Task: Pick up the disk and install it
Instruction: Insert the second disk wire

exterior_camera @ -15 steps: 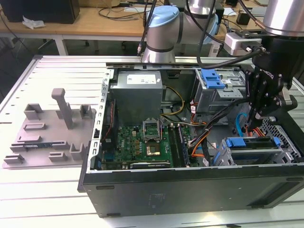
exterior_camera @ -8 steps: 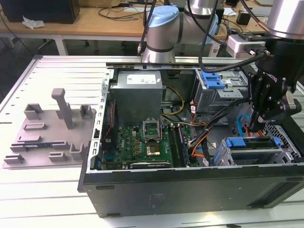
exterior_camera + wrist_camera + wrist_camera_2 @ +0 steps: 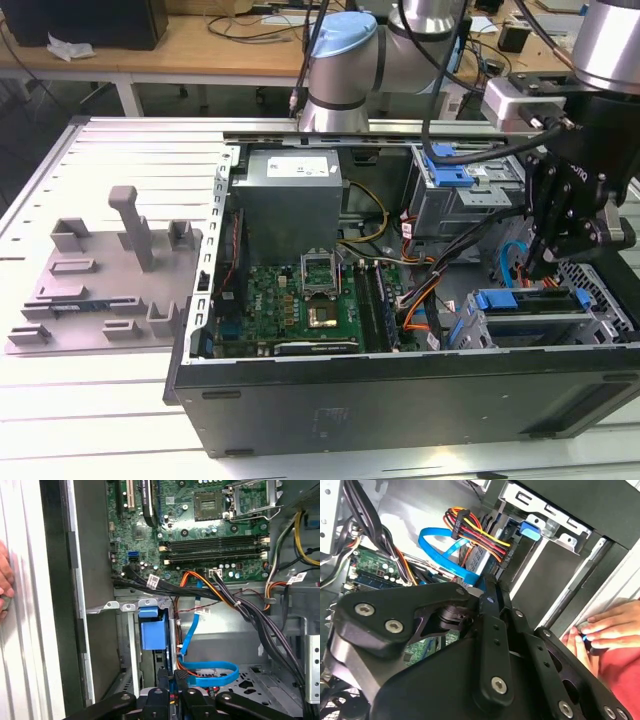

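Note:
The disk, silver with a bright blue carrier frame, lies in the lower drive cage at the front right corner of the open computer case. Its blue carrier end shows in the first wrist view, seated in the metal bay. My black gripper hangs just above and behind the disk, inside the case. In both wrist views its fingers stand close together, and the gripper looks nearly shut on something thin between the pads. A blue data cable loops right beside the fingertips.
A second drive cage with a blue latch sits at the case's rear right. Bundles of black and orange cables cross between the motherboard and the cages. A person's hands hold a small object beside the case. A grey fixture with posts lies at the exterior view's left.

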`<state>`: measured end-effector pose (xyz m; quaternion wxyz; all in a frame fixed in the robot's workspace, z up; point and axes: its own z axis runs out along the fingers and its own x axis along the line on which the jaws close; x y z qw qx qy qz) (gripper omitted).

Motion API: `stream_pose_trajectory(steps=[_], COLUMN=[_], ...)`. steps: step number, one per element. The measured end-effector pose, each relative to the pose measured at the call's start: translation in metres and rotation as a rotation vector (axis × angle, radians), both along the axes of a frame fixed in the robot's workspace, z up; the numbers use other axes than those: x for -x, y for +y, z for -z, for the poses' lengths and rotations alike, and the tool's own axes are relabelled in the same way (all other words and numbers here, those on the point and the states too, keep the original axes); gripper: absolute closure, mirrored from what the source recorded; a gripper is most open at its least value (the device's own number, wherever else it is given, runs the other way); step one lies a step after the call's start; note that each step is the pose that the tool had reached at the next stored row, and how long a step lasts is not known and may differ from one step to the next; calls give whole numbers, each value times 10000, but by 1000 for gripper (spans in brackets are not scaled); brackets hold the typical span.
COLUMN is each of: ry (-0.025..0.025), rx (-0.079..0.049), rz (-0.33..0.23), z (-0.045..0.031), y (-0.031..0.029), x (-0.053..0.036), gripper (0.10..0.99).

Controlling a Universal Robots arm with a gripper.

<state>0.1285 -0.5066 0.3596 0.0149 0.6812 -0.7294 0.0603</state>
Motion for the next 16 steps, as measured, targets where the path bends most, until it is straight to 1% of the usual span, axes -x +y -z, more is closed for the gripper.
stream_pose_trajectory(steps=[1,3,4,5,7,8,10,12,13,14,16], ry=[0,2,7,12,40,114,345,415,459,480,481], rx=[-61,-218,-270,-301,-360,-435,-506,-529,-550,-576,-579], rz=[9,21,22,23,23,25,28,26,24,17,10], z=[2,10,15,19,29,44,55,56,55,56,56], y=[-10,-50,-69,-82,-111,-128,-128,-130,-132,-134,-141], x=[-1,-13,-21,-27,-41,-54,-56,-60,-66,-76,-80], gripper=[925,925,925,925,925,925,925,925,925,925,925])
